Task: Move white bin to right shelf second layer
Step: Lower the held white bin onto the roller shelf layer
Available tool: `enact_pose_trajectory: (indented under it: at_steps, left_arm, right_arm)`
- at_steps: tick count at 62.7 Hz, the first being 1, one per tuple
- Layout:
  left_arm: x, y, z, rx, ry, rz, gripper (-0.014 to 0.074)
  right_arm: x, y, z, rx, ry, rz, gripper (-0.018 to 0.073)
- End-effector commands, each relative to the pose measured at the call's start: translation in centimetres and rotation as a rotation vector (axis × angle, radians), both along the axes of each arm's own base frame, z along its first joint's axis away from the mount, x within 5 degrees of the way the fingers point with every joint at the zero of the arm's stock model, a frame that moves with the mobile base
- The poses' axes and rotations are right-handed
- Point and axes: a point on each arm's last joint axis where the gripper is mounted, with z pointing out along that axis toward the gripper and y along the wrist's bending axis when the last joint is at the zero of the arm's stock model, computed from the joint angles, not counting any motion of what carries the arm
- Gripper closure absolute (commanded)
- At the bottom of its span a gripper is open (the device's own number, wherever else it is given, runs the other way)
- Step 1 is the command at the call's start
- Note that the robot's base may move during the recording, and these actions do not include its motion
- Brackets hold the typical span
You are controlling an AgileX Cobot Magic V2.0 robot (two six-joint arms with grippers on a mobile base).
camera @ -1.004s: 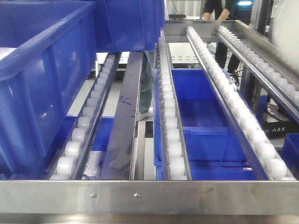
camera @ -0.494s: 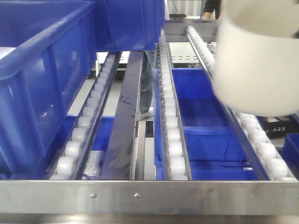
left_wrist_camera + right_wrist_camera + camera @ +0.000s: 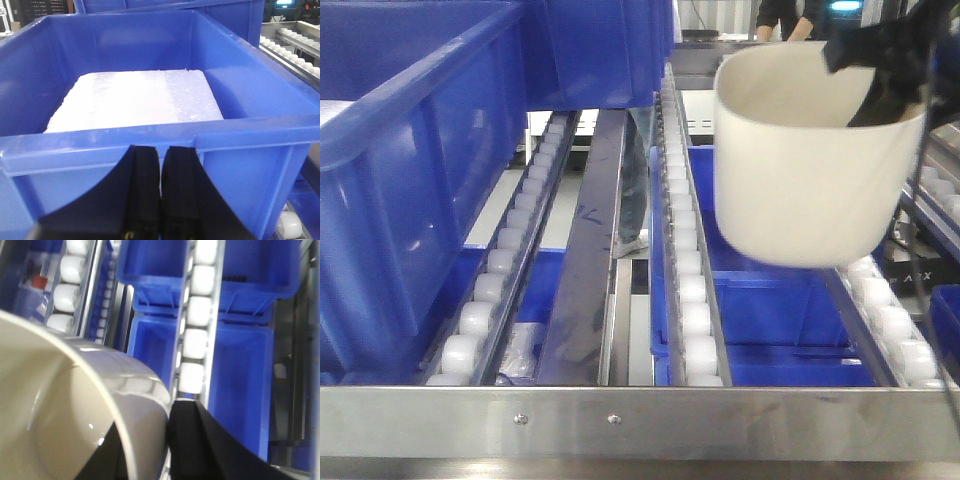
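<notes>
White bin (image 3: 800, 170) held by rim in right pincer (image 3: 880, 75), hanging above right shelf rollers (image 3: 885, 320) for set-down. Left pincer (image 3: 161, 195) closed, empty, near blue crate (image 3: 240, 150).

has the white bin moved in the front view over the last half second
Yes. The white bin has shifted left against the roller tracks and now hangs over the blue crate below, held by the right claw.

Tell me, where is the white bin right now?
In the front view, the white bin is up in the air on the right side, held at its rim by the right gripper, above the roller tracks and not resting on them.
</notes>
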Motion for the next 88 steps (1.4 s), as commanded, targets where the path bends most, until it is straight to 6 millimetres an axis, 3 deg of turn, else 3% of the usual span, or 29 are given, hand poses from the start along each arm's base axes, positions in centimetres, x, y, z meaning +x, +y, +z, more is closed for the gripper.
enact_pose_trajectory:
  at_steps: [1,36,88]
  left_arm:
    - [0.0,0.0,-0.4,-0.019,-0.06,0.005,0.0512]
    - [0.0,0.0,-0.4,-0.019,-0.06,0.005,0.0512]
    - [0.0,0.0,-0.4,-0.019,-0.06,0.005,0.0512]
  right_arm:
    - [0.7,0.1,2.3,0.028,-0.127,-0.003,0.0503]
    - [2.1,0.4,-0.8,0.008,-0.039,-0.003,0.0503]
    - [2.8,0.6,-2.7,-0.003,0.008,-0.003,0.0503]
